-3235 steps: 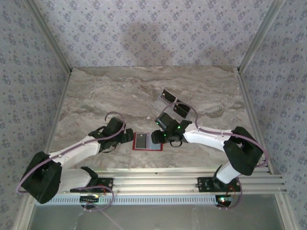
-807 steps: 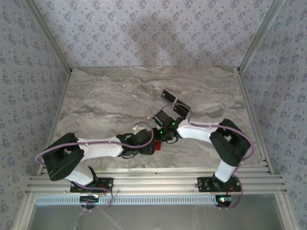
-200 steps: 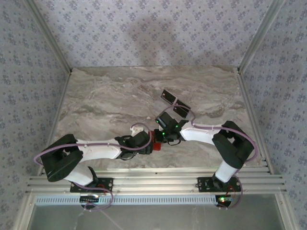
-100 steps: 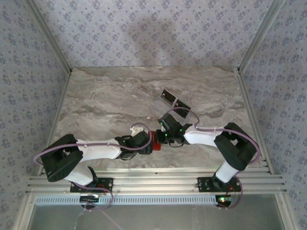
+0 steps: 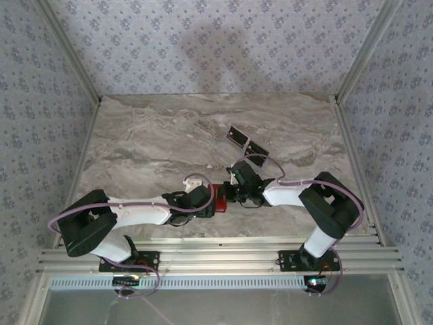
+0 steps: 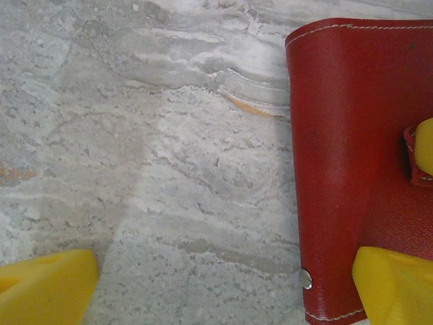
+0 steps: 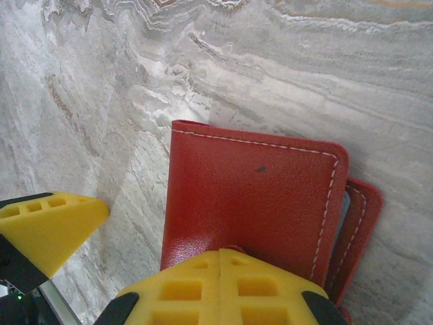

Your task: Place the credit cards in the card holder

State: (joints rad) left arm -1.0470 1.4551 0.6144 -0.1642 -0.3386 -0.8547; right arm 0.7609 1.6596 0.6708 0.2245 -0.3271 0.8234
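The red card holder (image 5: pixel 220 196) lies folded shut on the marble between both arms. In the left wrist view, the card holder (image 6: pixel 352 149) sits at the right, and my left gripper (image 6: pixel 223 284) stands open, one finger (image 6: pixel 396 288) over its near edge and the other on bare table. My right gripper (image 7: pixel 222 271) is shut, its tips pressing on the small snap tab on the red flap (image 7: pixel 257 196). That tab (image 6: pixel 410 157) shows beside a yellow tip. Two dark credit cards (image 5: pixel 236 135) (image 5: pixel 258 148) lie apart on the table, behind the right gripper (image 5: pixel 232 193).
The marble table (image 5: pixel 149 142) is walled by patterned panels at the back and sides. An aluminium rail (image 5: pixel 216 257) runs along the near edge by the arm bases. The left gripper (image 5: pixel 207 202) and the right one nearly touch over the holder.
The right wrist has turned, staying at the card holder. The left arm has moved down and toward the card holder.
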